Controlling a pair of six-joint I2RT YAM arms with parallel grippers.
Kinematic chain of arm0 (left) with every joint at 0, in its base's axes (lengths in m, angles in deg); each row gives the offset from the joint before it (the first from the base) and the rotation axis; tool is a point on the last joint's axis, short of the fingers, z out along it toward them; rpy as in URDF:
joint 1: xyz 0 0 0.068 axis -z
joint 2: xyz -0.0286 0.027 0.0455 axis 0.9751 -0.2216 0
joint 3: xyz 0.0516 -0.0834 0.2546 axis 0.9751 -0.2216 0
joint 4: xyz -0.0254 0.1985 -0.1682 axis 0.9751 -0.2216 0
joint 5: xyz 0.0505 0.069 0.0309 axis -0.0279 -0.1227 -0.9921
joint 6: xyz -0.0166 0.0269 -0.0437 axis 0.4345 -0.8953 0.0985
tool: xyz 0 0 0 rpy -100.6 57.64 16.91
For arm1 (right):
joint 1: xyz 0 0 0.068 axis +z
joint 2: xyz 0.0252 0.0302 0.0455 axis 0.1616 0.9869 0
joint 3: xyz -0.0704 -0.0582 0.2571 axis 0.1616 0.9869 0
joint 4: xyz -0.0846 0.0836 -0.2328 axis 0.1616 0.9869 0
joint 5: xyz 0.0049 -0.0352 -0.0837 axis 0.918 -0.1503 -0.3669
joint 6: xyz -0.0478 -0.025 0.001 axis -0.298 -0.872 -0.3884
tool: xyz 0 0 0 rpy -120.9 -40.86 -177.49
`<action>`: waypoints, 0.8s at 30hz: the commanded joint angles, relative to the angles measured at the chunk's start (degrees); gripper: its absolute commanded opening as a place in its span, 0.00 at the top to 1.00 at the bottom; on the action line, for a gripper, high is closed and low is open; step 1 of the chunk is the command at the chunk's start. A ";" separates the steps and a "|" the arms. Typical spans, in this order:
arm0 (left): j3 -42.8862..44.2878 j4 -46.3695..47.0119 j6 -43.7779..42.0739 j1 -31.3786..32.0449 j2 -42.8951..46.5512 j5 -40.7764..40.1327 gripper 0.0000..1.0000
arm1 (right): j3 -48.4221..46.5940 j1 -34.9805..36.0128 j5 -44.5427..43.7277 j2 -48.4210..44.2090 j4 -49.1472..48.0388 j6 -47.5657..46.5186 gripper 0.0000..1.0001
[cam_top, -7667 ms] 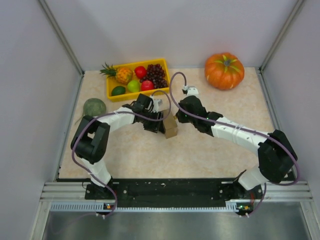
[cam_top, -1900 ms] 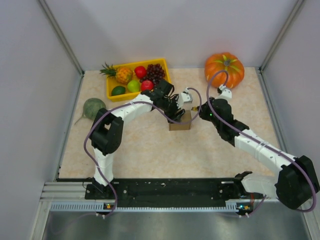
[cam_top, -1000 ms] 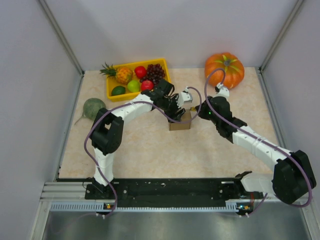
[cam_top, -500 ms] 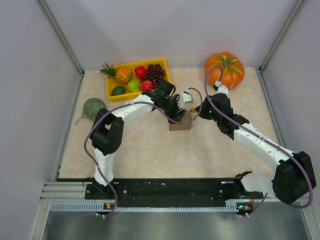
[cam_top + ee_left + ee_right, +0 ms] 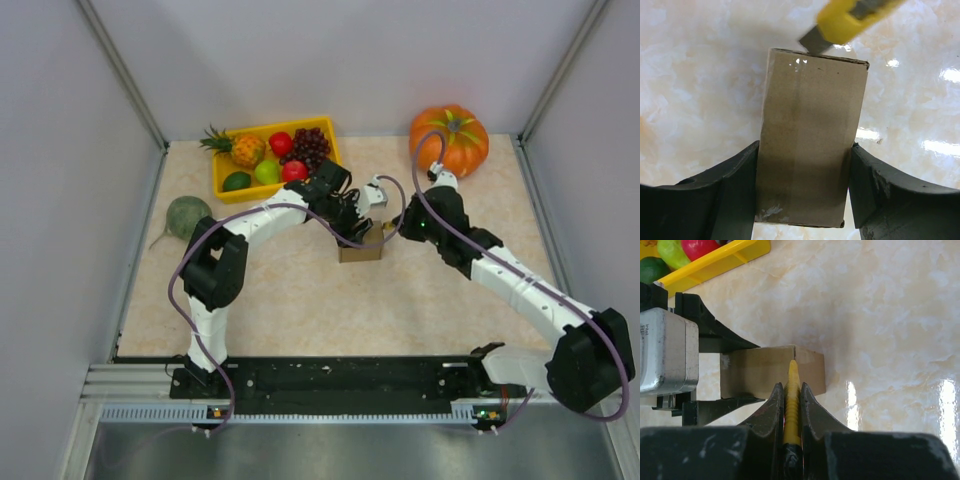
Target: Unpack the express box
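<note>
Box (image 5: 810, 135): sides clamped in half-spread left jaws; long taped axis runs toward knife (image 5: 845, 20), blade at far edge, gripped in closed right jaws.

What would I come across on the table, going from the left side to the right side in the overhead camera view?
green melon → yellow fruit tray → express box → orange pumpkin
</note>
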 commanded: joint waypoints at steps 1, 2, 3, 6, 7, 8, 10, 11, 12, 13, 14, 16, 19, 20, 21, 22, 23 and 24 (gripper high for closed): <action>-1.68 -0.50 -0.25 -0.96 -2.51 -6.71 0.66 | -1.95 1.15 5.14 -4.84 11.04 0.41 1.00; -1.77 -0.42 -0.69 -0.88 -2.33 -6.01 0.66 | -2.21 1.15 2.86 -5.37 10.95 0.67 1.00; -1.86 -0.50 -0.78 -0.87 -2.24 -5.49 0.65 | -2.39 1.15 1.79 -6.68 10.69 0.59 1.00; -1.86 -0.59 -1.13 -0.88 -1.89 -4.34 0.65 | -1.60 1.15 -1.47 -9.23 7.54 0.32 1.00; -1.86 -0.68 -1.22 -0.87 -1.89 -4.08 0.64 | -1.42 1.15 -2.17 -9.68 6.74 0.15 1.00; -1.86 -0.77 -1.31 -0.87 -1.89 -3.90 0.64 | -0.99 1.15 -2.53 -10.03 4.99 0.06 1.00; -1.95 -0.85 -1.22 -0.87 -1.81 -3.37 0.64 | -0.89 1.15 -2.97 -9.86 3.58 -0.29 1.00; -1.95 -0.85 -1.39 -0.87 -1.63 -3.20 0.64 | -0.28 1.24 -3.06 -9.68 2.52 -0.38 1.00; -1.95 -0.85 -1.48 -0.87 -1.63 -3.11 0.64 | 0.07 1.15 -3.23 -9.42 0.60 -0.38 1.00; -2.03 -0.85 -1.40 -0.87 -1.72 -3.11 0.64 | 0.33 1.24 -3.41 -8.55 -0.29 -0.56 1.00; -1.95 -0.94 -1.31 -0.87 -1.80 -3.02 0.64 | 0.86 1.15 -3.76 -8.19 -1.08 -0.47 1.00; -1.95 -0.94 -1.40 -0.87 -1.80 -2.76 0.64 | 1.04 1.15 -4.46 -6.97 -3.02 0.05 1.00; -2.04 -1.03 -1.40 -0.87 -1.89 -2.58 0.64 | 0.60 1.15 -5.51 -5.64 -4.51 1.11 1.00; -2.04 -1.03 -1.31 -0.96 -1.89 -2.58 0.64 | 0.08 1.15 -5.78 -4.33 -4.60 1.29 1.00; -1.95 -1.03 -1.22 -0.88 -1.89 -2.49 0.64 | -0.19 1.15 -5.95 -3.80 -4.61 1.29 1.00; -1.95 -1.12 -1.31 -0.87 -1.98 -2.49 0.64 | -0.54 1.15 -6.22 -3.10 -4.78 1.29 1.00; -1.95 -1.12 -1.22 -0.79 -1.98 -2.40 0.64 | -0.72 1.24 -6.13 -2.22 -5.04 1.37 1.00; -1.95 -1.12 -1.31 -0.87 -1.89 -2.49 0.64 | -0.63 1.15 -6.13 -1.86 -5.57 1.20 1.00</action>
